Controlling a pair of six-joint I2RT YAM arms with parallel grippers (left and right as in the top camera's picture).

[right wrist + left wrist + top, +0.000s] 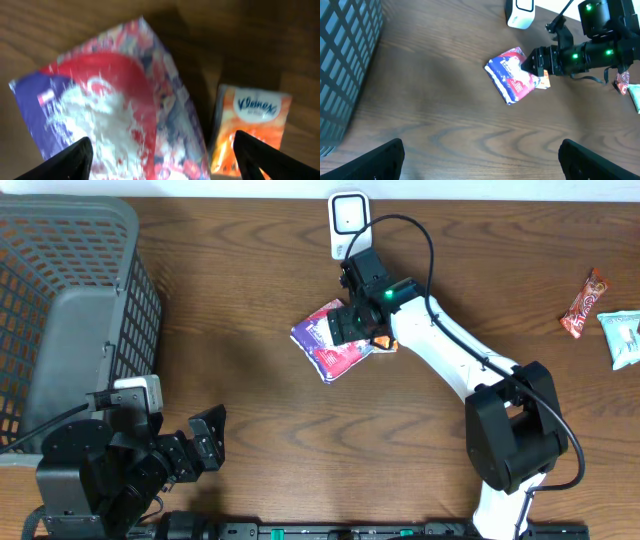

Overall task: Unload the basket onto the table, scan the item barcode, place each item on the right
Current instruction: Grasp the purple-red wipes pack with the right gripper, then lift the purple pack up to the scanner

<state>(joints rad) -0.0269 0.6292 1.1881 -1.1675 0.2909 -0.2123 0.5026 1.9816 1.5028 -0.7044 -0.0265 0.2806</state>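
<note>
A purple, red and white packet lies flat on the wooden table, also seen in the left wrist view and filling the right wrist view. My right gripper hovers just above its right part, open, fingers spread wide, the left one over the packet and the right one over the Kleenex pack. A white barcode scanner stands at the far edge, just behind the right arm. An orange Kleenex pack lies against the packet's right side. My left gripper is open over bare wood near the front left.
A grey mesh basket fills the left side of the table. At the far right lie a brown-red candy bar and a pale teal packet. The right arm's cable loops above the scanner.
</note>
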